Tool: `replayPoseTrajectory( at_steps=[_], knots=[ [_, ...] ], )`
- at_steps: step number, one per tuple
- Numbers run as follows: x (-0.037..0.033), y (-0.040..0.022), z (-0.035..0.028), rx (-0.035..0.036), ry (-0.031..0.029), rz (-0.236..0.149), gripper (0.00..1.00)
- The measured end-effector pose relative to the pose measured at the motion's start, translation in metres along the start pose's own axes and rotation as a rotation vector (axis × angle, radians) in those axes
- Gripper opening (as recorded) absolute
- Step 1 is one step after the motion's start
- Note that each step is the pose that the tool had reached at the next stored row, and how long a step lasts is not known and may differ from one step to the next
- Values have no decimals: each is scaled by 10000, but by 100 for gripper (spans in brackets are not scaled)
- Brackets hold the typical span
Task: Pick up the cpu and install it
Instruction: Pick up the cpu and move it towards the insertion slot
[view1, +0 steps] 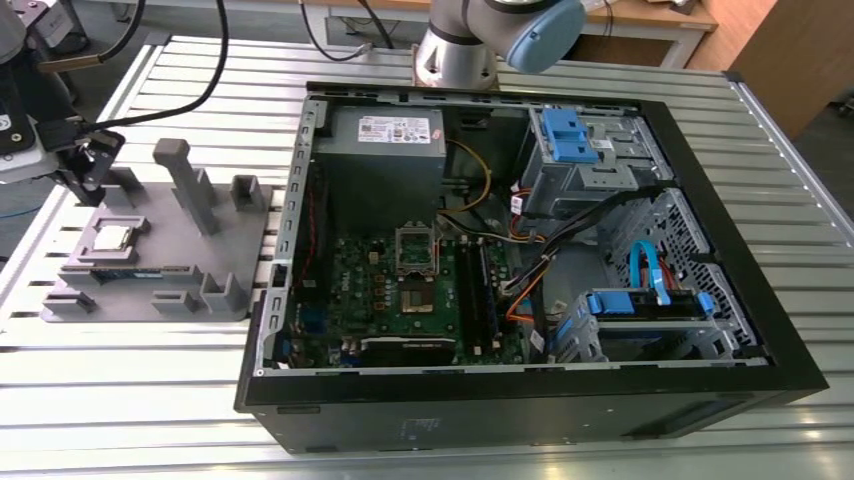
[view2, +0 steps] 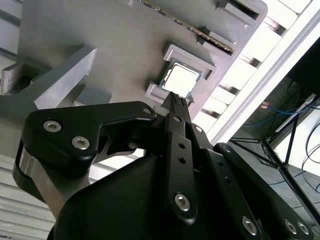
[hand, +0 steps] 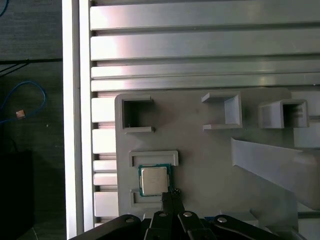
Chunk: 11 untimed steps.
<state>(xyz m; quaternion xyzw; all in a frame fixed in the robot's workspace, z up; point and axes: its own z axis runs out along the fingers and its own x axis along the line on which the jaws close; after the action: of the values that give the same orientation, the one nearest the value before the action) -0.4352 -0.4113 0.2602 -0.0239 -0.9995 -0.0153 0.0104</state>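
Note:
The cpu (view1: 111, 238) is a small square chip with a shiny silver top, lying flat in a raised pocket of the grey fixture plate (view1: 160, 230) at the exterior view's left. My gripper (view1: 88, 190) hangs just above the plate, beside the chip. In both wrist views the black fingertips (hand: 169, 194) come together in one narrow point with nothing between them, and that point lines up with the edge of the cpu (hand: 153, 180). The second wrist view shows the same point (view2: 176, 100) by the cpu (view2: 179, 80). The tips do not touch it.
An open computer case (view1: 747, 330) lies on the slatted aluminium table (view1: 134, 400), with the motherboard and its silver socket frame (view1: 416, 250) in the middle. A green memory stick (view1: 127, 268) lies on the plate near the cpu. Tall grey posts (view1: 187, 185) rise from the plate.

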Motion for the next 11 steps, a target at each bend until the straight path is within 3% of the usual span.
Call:
replayPoseTrajectory(
  at_steps=[11],
  knots=[
    [5, -2, 25, 0, 0, -1, 11]
  ],
)
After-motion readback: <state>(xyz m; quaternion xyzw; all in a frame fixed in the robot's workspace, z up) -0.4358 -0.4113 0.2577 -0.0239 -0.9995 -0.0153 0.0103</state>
